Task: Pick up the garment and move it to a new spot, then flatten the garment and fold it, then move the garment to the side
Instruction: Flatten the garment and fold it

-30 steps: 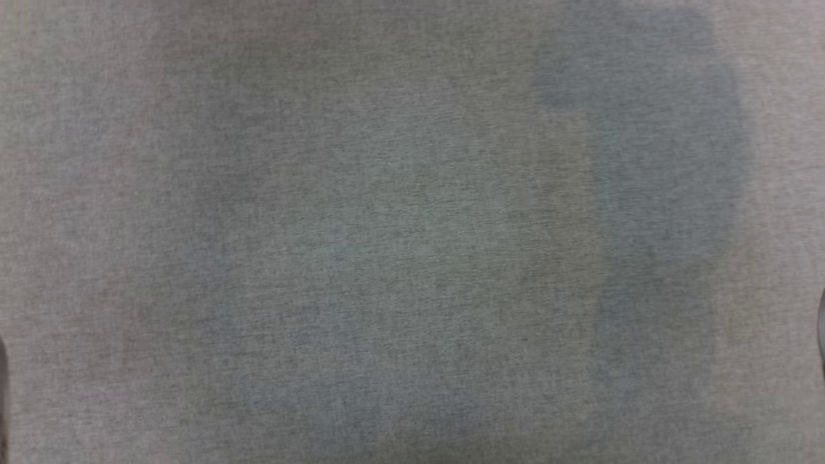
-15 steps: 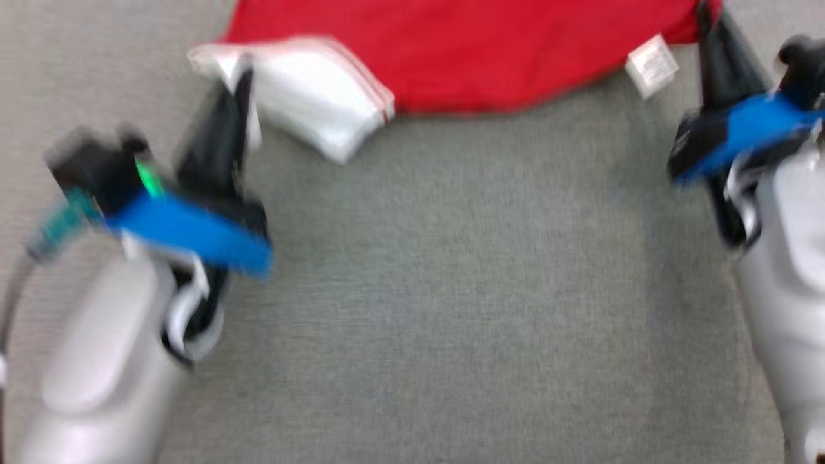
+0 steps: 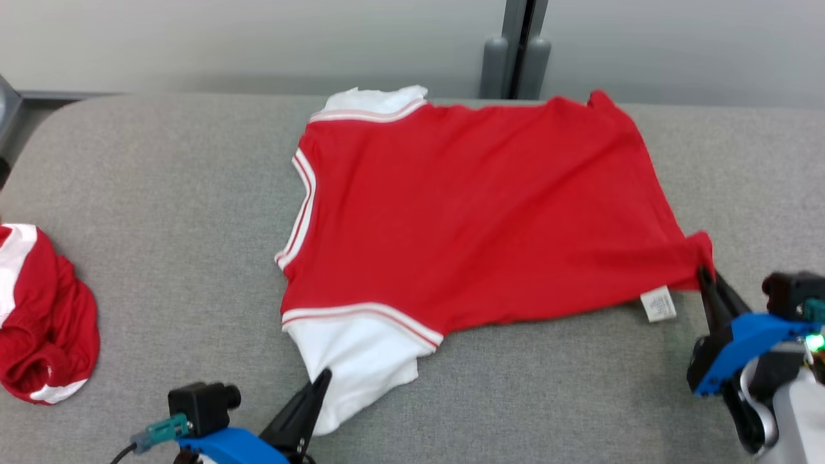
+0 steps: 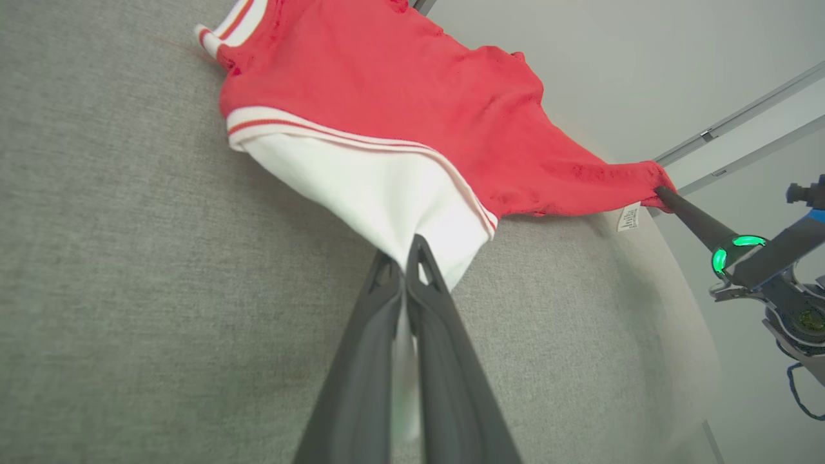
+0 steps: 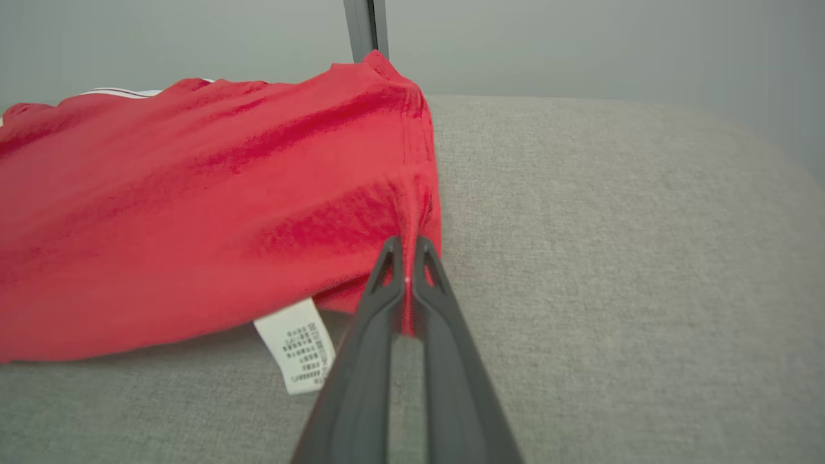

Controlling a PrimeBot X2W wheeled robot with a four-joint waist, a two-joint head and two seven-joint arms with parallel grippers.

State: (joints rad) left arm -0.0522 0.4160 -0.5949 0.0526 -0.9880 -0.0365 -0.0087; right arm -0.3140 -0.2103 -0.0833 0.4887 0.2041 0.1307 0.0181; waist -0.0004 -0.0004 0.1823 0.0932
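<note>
The garment (image 3: 470, 206) is a red shirt with white sleeves and red-striped trim, spread across the grey table (image 3: 161, 212). My left gripper (image 3: 322, 380) is shut on the near white sleeve (image 4: 380, 187), with white cloth pinched between the fingers (image 4: 361, 361). At the right, my right gripper (image 3: 704, 276) is shut on the red hem corner (image 5: 412, 258) beside a white care label (image 5: 296, 345). The shirt sags slightly between the two grips. The right gripper (image 4: 664, 192) also appears in the left wrist view, holding that corner.
A second red and white garment (image 3: 38, 316) lies bunched at the table's left edge. A grey post (image 3: 519, 51) stands behind the table against a pale wall. Bare grey table surface lies in front of the shirt and to its left.
The head camera has swung up from bare grey cloth to the whole table. Half a second ago both grippers held the shirt as now.
</note>
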